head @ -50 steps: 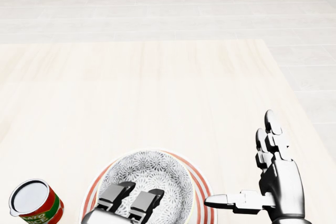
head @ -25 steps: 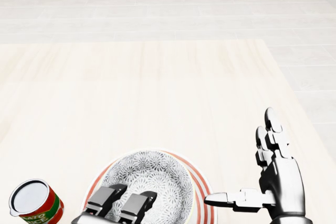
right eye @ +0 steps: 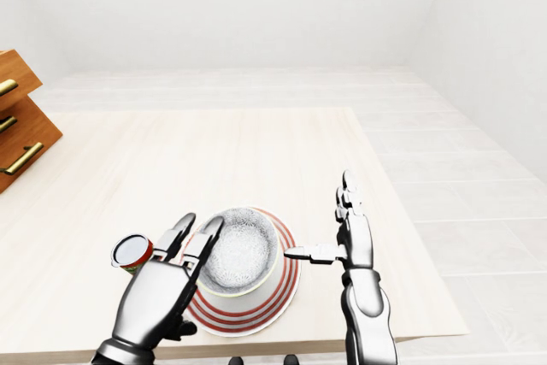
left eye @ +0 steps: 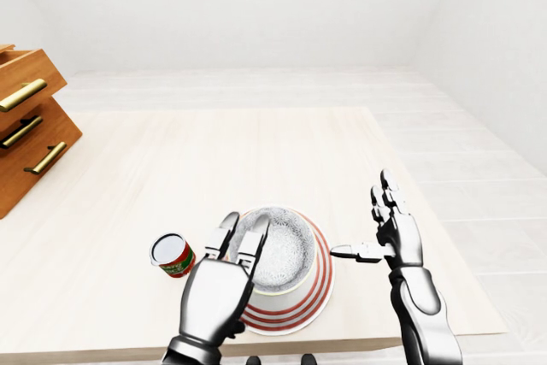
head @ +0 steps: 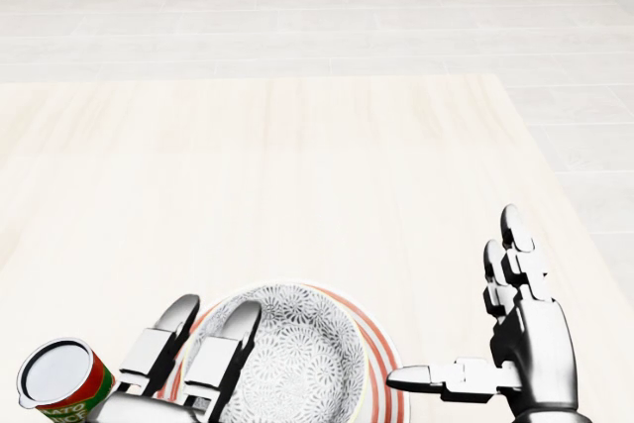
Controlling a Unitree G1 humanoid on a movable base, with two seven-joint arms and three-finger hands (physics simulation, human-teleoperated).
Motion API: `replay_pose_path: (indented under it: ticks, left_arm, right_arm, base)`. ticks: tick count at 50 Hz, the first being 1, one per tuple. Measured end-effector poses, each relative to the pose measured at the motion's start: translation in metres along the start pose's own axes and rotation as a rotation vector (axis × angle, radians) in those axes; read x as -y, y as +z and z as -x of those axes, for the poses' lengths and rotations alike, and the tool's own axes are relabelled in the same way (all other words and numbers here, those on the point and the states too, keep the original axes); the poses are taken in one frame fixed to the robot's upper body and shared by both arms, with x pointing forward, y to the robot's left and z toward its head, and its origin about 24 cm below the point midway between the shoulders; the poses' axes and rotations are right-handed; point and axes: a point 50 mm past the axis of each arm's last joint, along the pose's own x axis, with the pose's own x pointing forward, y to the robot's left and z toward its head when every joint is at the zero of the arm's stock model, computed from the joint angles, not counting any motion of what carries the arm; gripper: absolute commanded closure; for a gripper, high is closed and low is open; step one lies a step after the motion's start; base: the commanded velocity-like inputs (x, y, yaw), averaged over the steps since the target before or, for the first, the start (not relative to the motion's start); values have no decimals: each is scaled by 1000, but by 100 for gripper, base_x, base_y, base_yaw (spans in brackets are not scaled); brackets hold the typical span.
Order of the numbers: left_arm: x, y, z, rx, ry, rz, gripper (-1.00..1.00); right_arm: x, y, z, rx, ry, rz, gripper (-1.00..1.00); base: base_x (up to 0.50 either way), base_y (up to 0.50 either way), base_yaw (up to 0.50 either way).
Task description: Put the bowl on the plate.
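Observation:
A grey-patterned bowl (left eye: pixel 280 250) sits on a white plate with red rings (left eye: pixel 318 292) near the bottom edge of the wooden table. My left hand (left eye: pixel 239 237) is open above the bowl's left rim, its fingers stretched flat and holding nothing. My right hand (left eye: pixel 376 228) stands open just right of the plate, fingers pointing up and thumb (left eye: pixel 346 252) pointing left toward the plate's rim without touching it.
A small tomato sauce can (left eye: pixel 172 254) stands just left of the plate, beside my left hand. A wooden drawer unit (left eye: pixel 30 130) with brass handles stands at the table's left edge. The table's right edge (left eye: pixel 427 211) runs close to my right arm.
My left hand has drawn back off the bowl toward the left and its fingers have stretched out. The bowl, plate and right hand have stayed put.

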Motion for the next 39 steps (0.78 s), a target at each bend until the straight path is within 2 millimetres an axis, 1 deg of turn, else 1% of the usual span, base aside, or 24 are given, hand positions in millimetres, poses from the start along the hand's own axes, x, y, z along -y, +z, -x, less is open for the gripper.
replay_pose_path:
  ticks: [2, 5, 17, 29, 39]
  left_arm:
    - [-3, -1, 0, -9, 1, 11, -95]
    - [-9, -2, -1, -24, 4, 30, -100]
    - [-40, -8, -6, -53, 15, 65, -100]
    - [-71, -24, -10, -85, 70, 132, -100]
    - [-90, -35, -13, -77, 130, 190, -100]
  right_arm:
    - [0, 0, 0, -1, 0, -1, -100]
    - [0, -1, 0, -2, 0, -1, -100]
    - [0, -3, 1, -3, 1, -2, -100]
    - [0, -3, 2, -4, 0, -2, -100]
    - [2, -1, 3, -2, -4, 0, -100]
  base:
    - [0, 0, 0]
    - [0, 0, 0]
    - [0, 0, 0]
    - [0, 0, 0]
    - [0, 0, 0]
